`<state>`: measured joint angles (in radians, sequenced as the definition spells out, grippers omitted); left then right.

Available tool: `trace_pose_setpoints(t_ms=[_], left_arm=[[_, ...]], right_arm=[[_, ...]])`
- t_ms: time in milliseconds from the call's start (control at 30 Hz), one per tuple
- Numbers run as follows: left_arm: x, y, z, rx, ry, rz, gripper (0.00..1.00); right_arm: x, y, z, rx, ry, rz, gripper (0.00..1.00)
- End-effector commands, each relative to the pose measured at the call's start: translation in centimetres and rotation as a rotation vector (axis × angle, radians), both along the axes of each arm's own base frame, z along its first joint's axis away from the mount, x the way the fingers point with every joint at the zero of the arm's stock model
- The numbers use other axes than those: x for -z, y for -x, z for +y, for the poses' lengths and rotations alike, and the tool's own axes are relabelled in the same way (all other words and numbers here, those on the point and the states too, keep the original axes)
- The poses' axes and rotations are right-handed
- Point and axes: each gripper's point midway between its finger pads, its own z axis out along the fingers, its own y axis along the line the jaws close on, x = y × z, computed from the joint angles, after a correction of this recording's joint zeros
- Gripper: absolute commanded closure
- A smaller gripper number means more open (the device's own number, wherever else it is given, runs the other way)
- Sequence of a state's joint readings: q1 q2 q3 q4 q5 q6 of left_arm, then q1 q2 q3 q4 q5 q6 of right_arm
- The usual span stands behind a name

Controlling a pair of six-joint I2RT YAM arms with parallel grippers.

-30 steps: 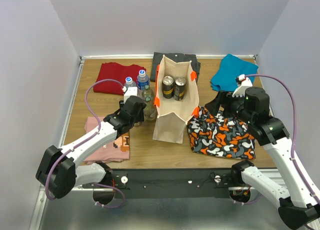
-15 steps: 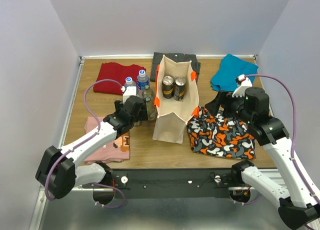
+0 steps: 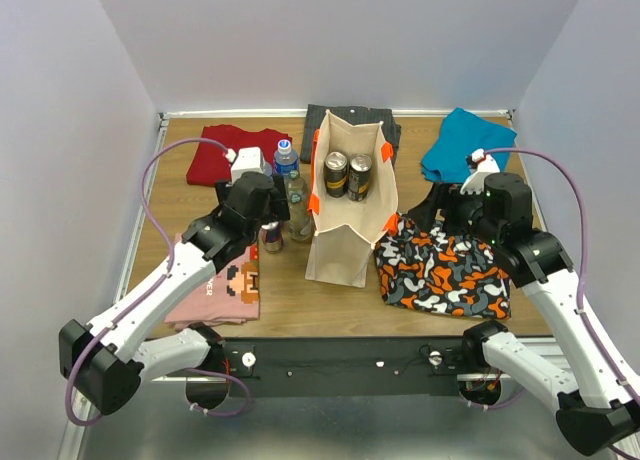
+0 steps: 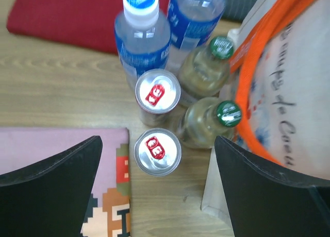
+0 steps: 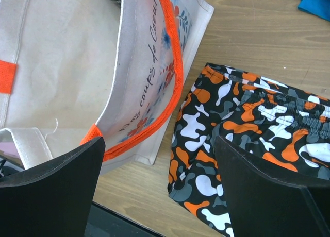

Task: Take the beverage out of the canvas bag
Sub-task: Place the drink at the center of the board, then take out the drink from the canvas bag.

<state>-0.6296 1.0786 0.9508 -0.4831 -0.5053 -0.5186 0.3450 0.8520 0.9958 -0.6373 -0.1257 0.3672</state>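
The beige canvas bag (image 3: pixel 345 220) stands open mid-table, its orange rim (image 4: pixel 268 87) at the right of the left wrist view. Two dark cans (image 3: pixel 347 175) stand inside it. Left of the bag a cluster of beverages stands on the wood: two red-tabbed cans (image 4: pixel 157 151), two blue-labelled water bottles (image 4: pixel 142 38) and two green-capped bottles (image 4: pixel 209 69). My left gripper (image 3: pixel 270 212) (image 4: pixel 157 144) hangs open above the nearest can, holding nothing. My right gripper (image 3: pixel 440 208) (image 5: pixel 159 140) is open over the gap between the bag (image 5: pixel 67 67) and the camouflage shorts (image 5: pixel 247 123).
Folded clothes ring the bag: a red shirt (image 3: pixel 235 145) back left, a pink pixel-print shirt (image 3: pixel 215 280) front left, a dark grey garment (image 3: pixel 350 120) behind, a teal cloth (image 3: pixel 465 145) back right. The camouflage shorts (image 3: pixel 445 265) lie right of the bag.
My left gripper has opened and risen up and back from the beverage cluster, leaving a red-tabbed can standing on the table. The right arm has barely moved.
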Motion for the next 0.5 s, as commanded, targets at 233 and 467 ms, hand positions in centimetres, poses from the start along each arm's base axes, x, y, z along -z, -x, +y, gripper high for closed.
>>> trace_pose_setpoints(t_ms=[233,467], left_arm=[[-9.4,-0.1,-4.4,0.288,0.047,-0.065,0.01],[-12.3,-0.8,-6.8,0.377,0.078,-0.093,0.01]], right_arm=[[0.8,0.0,-0.5,0.020,0.016,-0.006,0.05],[1.1,0.0,-1.3,0.033,0.064,-0.012,0.04]])
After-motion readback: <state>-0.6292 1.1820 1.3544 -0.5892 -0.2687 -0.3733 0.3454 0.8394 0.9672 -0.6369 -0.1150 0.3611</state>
